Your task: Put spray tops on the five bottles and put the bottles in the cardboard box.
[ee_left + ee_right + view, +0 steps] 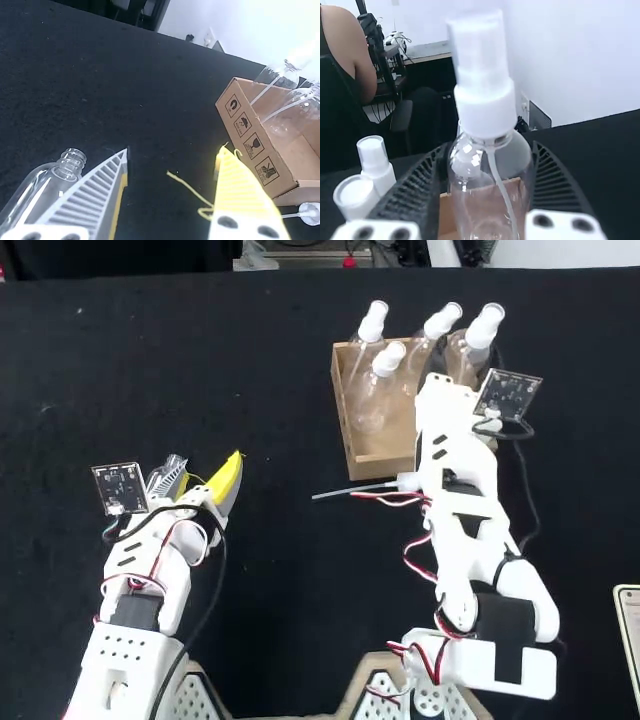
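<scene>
**Four bottles capped, one open**

Our right gripper [489, 147] is clamped on a capped bottle [480, 200], kept upright at the box [341, 405], we judge so it can settle in beside three other capped bottles [388, 360]. Our left gripper [172, 155] stands spread and empty. The open bottle [35, 192] lies just outside its grey finger, probably waiting for the loose spray top [400, 482] on the table [200, 360] beside the box. We count five bottles, four capped and one open, one loose top and one box.
</scene>
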Controlling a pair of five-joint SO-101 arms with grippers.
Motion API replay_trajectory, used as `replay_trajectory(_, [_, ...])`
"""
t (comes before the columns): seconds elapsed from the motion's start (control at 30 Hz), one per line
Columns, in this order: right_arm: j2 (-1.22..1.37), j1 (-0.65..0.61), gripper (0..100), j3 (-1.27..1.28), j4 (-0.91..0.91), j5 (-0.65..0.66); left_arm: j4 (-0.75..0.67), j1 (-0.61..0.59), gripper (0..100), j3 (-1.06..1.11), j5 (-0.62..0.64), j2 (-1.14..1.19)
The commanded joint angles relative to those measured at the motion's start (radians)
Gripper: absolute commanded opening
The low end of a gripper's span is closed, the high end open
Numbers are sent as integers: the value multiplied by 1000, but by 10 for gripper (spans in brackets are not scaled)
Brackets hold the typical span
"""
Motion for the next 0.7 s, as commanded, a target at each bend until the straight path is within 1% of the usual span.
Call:
replay_trajectory(0.0, [-2,11,173,-10,-32,-6,-25,15,271,22,-8,-14])
replay_trajectory(0.13, [-1,11,173,-12,-32,-6,-25,15,271,22,-8,-14])
replay_trajectory(0.23, [47,11,173,-30,-37,-6,-25,15,271,22,-8,-14])
replay_trajectory(0.3, [102,12,173,-48,-71,-6,-23,15,271,22,-8,-12])
replay_trajectory(0.4, [180,15,173,-48,-187,-3,-23,15,271,22,-8,-12])
replay_trajectory(0.5, [239,15,173,-51,-264,-2,-23,15,271,22,-8,-12])
replay_trajectory(0.67, [297,8,173,-85,-275,-6,-25,15,271,22,-8,-12])
